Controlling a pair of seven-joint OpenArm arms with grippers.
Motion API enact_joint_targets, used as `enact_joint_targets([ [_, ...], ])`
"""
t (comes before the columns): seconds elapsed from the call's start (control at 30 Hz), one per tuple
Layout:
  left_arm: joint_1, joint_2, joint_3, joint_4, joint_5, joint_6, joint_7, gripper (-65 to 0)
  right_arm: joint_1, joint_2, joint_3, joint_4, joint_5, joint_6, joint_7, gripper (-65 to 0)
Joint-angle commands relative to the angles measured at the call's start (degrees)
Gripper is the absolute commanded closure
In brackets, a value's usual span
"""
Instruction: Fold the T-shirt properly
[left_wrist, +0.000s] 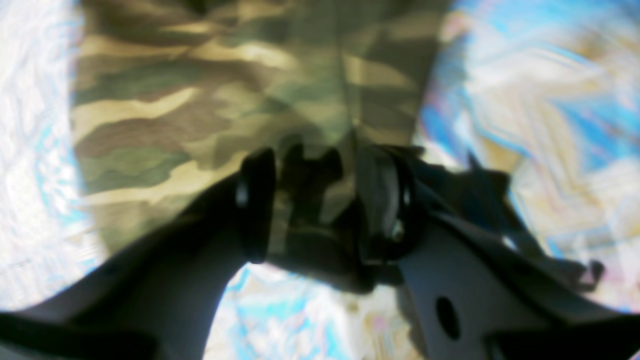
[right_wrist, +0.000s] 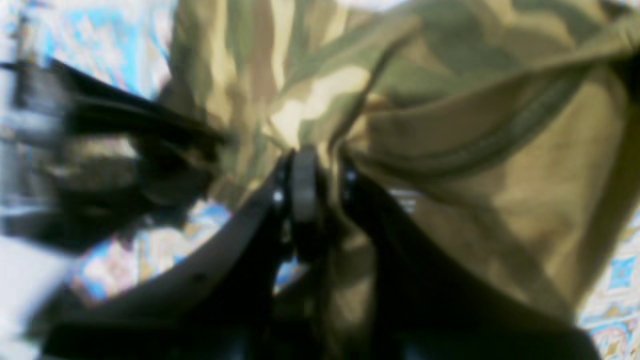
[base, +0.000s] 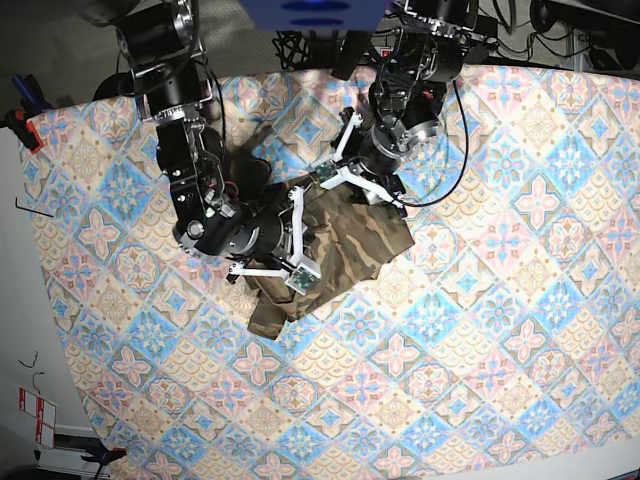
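On the left side of the base view you see your right arm bent down over the tablecloth (base: 480, 330), and its right gripper (base: 296, 250) is at the left edge of the T-shirt (base: 345, 250). In the right wrist view the right gripper (right_wrist: 310, 175) has its jaws pinched almost together, and a bunch of the T-shirt (right_wrist: 450, 125) is squeezed between them, so it is holding the cloth. The ribbed neck band (right_wrist: 500, 135) curves across the cloth just to the right of that pinch. The T-shirt sits a little above the middle of the table, crumpled in a loose heap, with one end hanging down toward the lower left. Move your eyes right and you find your left arm coming down from the top, with the left gripper (base: 350, 180) at the top edge of the shirt. In the left wrist view the left gripper (left_wrist: 325, 200) has its jaws partly apart over the T-shirt (left_wrist: 200, 110) with no fold squeezed between the fingers (left_wrist: 256, 200), so it does not grip the shirt yet. The blue and pink tablecloth (left_wrist: 550, 100) shows on both sides
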Motion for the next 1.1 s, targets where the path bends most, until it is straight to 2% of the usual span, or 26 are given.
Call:
enact_joint_targets([
  [0.0,0.27,-0.61,-0.12,3.36,-1.18,0.65,-0.87,-26.6,1.79,-0.3,-0.94,1.1,0.34,0.1,1.46,-0.8],
  [0.07,1.94,-2.1,-1.88,6.18,-2.76,0.83,-0.87,-26.6,1.44,-0.22,-3.14,1.18,-0.1,0.1,1.46,-0.8],
  [0.33,6.07,-2.45,-15.95,14.18,-10.23,0.39,-1.14,-26.6,1.44,-0.22,-14.3,0.74,-0.1,0.1,1.46,-0.8],
  [0.5,5.28,-2.1,-25.97,17.34,-13.75,0.39,-1.14,-26.6,1.79,-0.22,-23.18,0.57,-0.27,0.1,1.46,-0.8],
  [0.63,3.52,-1.93,-33.79,19.01,-16.92,0.39,-1.14,-26.6,1.88,-0.3,-26.96,-4.09,-4.14,0.1,1.55,-0.8],
  [0.8,1.58,-1.93,-42.93,19.19,-20.61,0.48,-1.14,-26.7,2.76,-5.4,-29.86,-15.96,-10.64,0.1,1.9,-1.0],
  [0.93,1.32,-2.01,-43.73,19.01,-21.4,0.48,-1.14,-26.7,4.08,-8.83,-29.77,-21.76,-14.07,0.1,4.1,-1.3],
  [1.07,1.23,-1.93,-43.64,18.22,-21.4,0.48,-1.14,-27.0,5.75,-11.72,-30.21,-24.84,-17.68,0.1,4.1,-9.5],
])
